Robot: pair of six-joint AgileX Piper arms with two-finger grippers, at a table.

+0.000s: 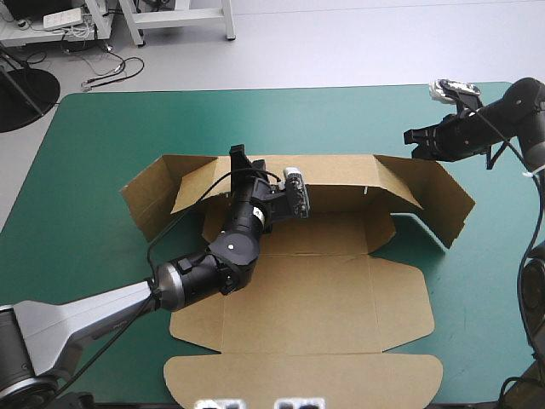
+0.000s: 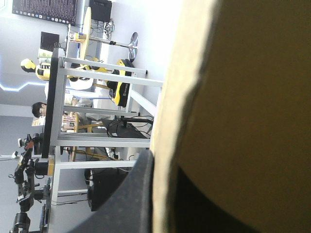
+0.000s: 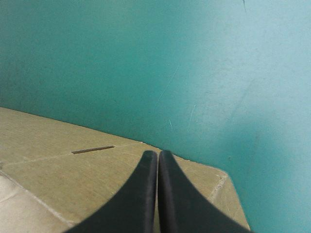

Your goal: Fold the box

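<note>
While the left gripper (image 1: 240, 160) is pinching the raised far wall of the brown box (image 1: 324, 290) at the middle of the table (image 1: 102, 145), the right gripper (image 1: 415, 136), fingers pressed together, is hovering over the far right flap. A one-sided pull is risking a slipped or creased wall.

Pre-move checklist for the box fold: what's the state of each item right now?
1. Left gripper shut on the box at its far wall: ok.
2. Far wall raised: ok.
3. Side flaps tucked in: not ok, both splay outward.
4. Right gripper shut, holding nothing: ok.
5. Right gripper clear of the right flap: cannot tell.
6. Lid flat on the teal-green cover: ok.
</note>
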